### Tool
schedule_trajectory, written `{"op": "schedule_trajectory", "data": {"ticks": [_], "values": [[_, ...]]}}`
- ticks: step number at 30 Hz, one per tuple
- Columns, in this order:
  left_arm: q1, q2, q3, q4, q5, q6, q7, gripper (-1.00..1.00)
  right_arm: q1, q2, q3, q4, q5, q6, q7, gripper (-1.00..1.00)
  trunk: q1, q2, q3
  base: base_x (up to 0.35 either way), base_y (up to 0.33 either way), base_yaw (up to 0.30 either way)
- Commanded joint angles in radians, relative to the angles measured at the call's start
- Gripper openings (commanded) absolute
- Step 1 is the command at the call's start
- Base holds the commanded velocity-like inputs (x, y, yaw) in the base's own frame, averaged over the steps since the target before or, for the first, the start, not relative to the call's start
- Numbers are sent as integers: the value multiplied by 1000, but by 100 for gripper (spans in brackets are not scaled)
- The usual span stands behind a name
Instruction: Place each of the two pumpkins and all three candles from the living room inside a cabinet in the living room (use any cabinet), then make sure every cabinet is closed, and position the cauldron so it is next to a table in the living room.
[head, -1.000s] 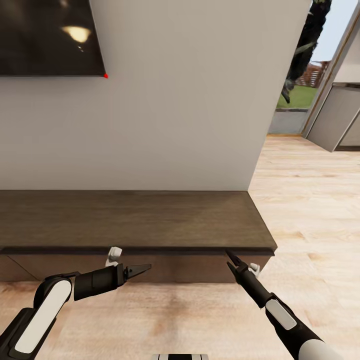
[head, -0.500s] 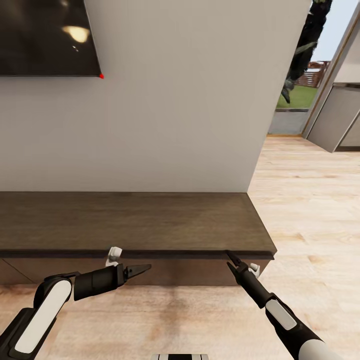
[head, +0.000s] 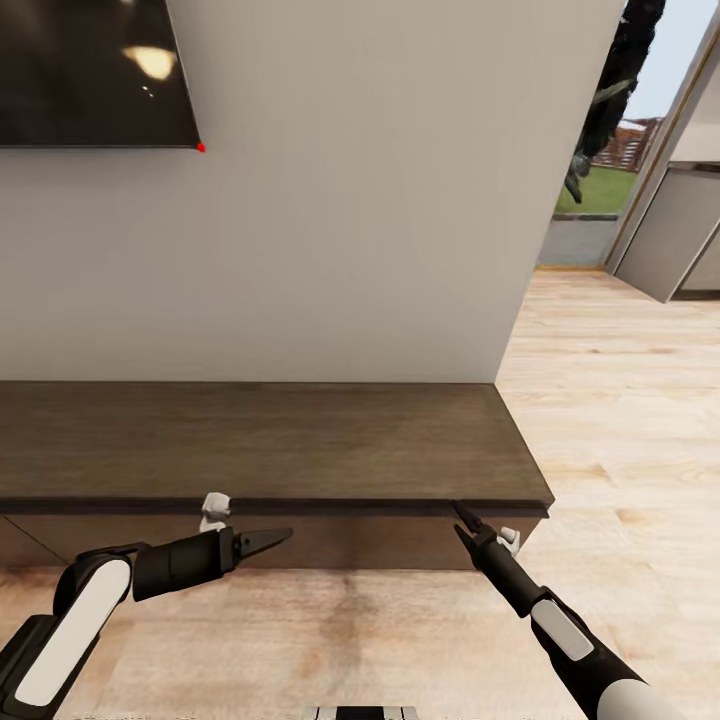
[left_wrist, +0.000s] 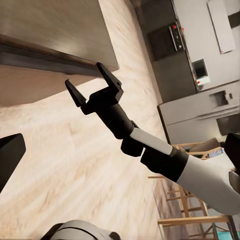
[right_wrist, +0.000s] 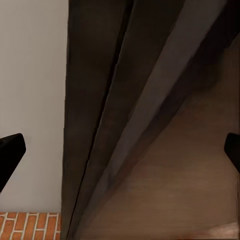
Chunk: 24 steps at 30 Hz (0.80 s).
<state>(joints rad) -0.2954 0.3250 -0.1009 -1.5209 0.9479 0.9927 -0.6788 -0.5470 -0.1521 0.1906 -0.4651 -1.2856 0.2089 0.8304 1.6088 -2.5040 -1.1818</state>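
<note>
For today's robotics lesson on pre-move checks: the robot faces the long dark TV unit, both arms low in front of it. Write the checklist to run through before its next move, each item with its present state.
1. Right gripper open and at the cabinet front, just under the top's edge: ok. The left wrist view shows its fingers spread apart.
2. Left gripper open or shut: open.
3. Left gripper holds off from the drawer front: ok, nothing visible between it and the wood.
4. Drawer fronts shut: ok for the stretch in view.
5. Pumpkins and candles within reach: none in view.
6. Floor beside the unit free for the base: ok.
</note>
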Motion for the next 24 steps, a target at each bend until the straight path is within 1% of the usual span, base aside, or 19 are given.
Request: {"op": "schedule_trajectory", "data": {"ticks": [1, 24], "values": [[-1, 1, 0, 0, 2, 4, -3, 100, -1, -1, 4, 0, -11, 7, 2, 100, 0, -1, -5, 0, 0, 0], [-1, 2, -1, 0, 2, 4, -5, 100, -1, -1, 4, 0, -10, 7, 1, 100, 0, -1, -5, 3, -3, 0]]}}
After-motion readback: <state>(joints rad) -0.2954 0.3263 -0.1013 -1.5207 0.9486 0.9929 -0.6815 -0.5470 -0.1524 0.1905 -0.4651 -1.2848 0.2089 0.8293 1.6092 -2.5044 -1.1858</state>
